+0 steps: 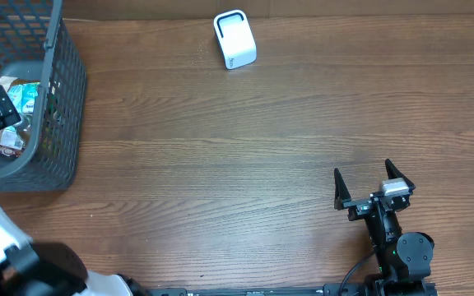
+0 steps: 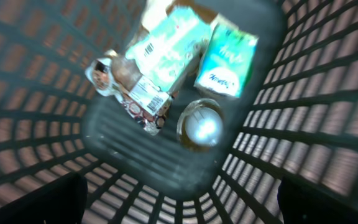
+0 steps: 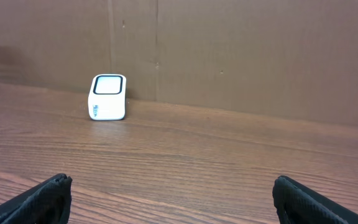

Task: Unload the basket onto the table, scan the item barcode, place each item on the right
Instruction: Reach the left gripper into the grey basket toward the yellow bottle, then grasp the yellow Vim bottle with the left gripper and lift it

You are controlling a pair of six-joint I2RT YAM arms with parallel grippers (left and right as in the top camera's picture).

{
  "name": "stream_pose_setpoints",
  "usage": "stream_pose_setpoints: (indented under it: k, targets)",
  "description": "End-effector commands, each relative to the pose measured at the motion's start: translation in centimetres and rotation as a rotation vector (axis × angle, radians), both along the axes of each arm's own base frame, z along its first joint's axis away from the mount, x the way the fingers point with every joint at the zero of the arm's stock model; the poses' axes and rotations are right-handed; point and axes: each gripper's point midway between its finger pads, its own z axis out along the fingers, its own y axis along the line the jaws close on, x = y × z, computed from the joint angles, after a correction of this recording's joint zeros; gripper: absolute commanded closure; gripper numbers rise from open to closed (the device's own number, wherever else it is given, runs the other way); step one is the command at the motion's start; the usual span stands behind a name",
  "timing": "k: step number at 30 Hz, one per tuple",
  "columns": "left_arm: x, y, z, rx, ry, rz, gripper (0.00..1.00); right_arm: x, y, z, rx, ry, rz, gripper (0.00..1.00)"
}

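Hovered over the basket [image 1: 64,90] at the worktop's [image 1: 220,164] 9 o'clock edge, left jaws wide apart, empty; barcoded teal packet [image 2: 160,46] below, toward 12, slanting 8-to-2. Sat far off at 5 o'clock, right jaws also apart; scanner [image 1: 234,39] at 12.

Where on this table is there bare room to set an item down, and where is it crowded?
The table is bare wood between the basket on the left, the scanner at the far edge and the right gripper near the front. The far right corner is free too. Only the basket is crowded: packets overlap under the open left gripper.
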Motion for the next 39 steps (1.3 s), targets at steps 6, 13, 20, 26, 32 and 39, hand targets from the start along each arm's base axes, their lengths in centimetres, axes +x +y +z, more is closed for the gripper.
stream_pose_setpoints:
  k: [6, 13, 20, 26, 32, 39]
  targets:
    - [2.9, 0.8, -4.3, -0.049, 0.041, -0.145, 0.01, 0.0, -0.2, -0.3, -0.001, -0.001, -0.011, 0.00]
    - [4.5, 0.8, -7.9, -0.121, 0.065, -0.190, 0.00, 0.0, -0.2, -0.3, -0.002, -0.001, -0.011, 0.00]
    - [5.0, 0.6, -12.2, -0.213, 0.123, -0.197, 0.00, 0.0, -0.2, -0.3, -0.002, -0.001, -0.011, 0.00]
    - [5.5, 0.7, -13.1, -0.228, 0.120, -0.202, 0.09, 0.0, -0.2, -0.3, -0.001, -0.001, -0.011, 0.00]
    - [5.5, 0.7, -13.2, -0.230, 0.118, -0.203, 0.23, 0.0, -0.2, -0.3, -0.001, -0.001, -0.011, 0.00]
    - [5.7, 0.5, -13.3, -0.237, 0.106, -0.209, 0.01, 0.0, -0.2, -0.3, -0.001, -0.001, -0.011, 0.00]
